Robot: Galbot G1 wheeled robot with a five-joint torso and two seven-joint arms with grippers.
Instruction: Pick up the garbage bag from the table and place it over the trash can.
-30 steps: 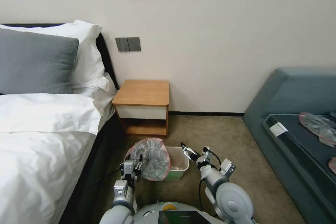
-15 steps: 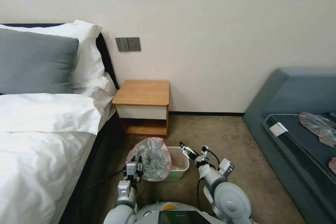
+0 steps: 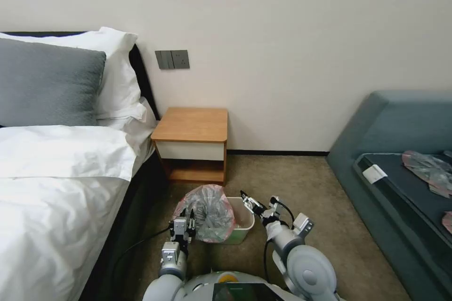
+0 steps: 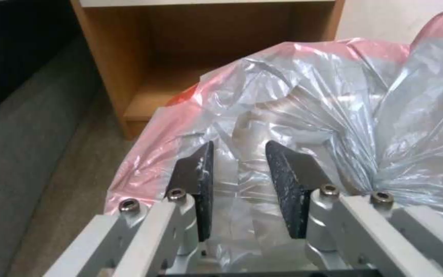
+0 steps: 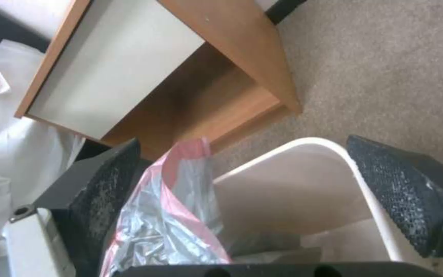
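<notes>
low, left hand (image 4: 238, 169) (parted) against garbage bag (image 4: 303, 104)

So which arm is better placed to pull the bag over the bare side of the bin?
Probably the right. Its open gripper hovers at the bin's uncovered rim, beside the bag's loose edge; the left gripper is at the covered side.

I see a grey, pink-rimmed bag (image 3: 207, 214), cream bin (image 3: 242, 225) with pale green outside, orange-brown desk (image 3: 192, 124) with white drawer.
</notes>
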